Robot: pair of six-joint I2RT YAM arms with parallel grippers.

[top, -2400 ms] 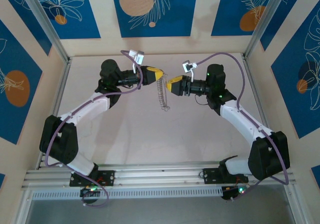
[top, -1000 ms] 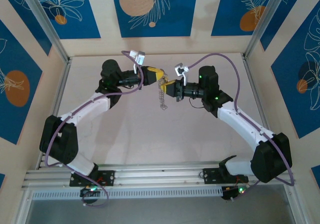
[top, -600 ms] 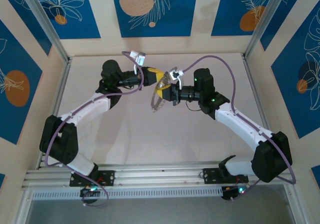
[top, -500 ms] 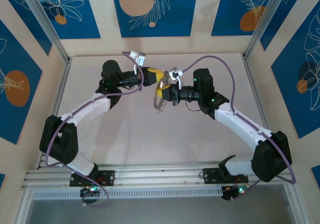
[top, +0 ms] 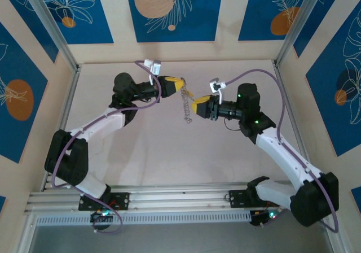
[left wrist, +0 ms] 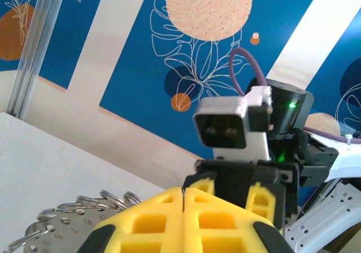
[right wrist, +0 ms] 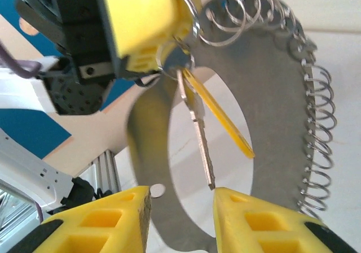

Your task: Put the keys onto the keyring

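**Key hanging at the ring, right gripper open beneath it**

The left gripper, yellow fingers pressed tight together, pinches the top of a large flat grey metal hoop fringed with small silvery split rings, holding it hanging above the pale table. A slim silvery key with a thin yellow tag dangles from a small ring right beside that grip. I'd say the threading is done or nearly so, though I can't tell if it's fully seated. The right gripper is partly open and holds nothing, with the key's tip just above its gap. Purple cables loop off both wrists, well out of the way.
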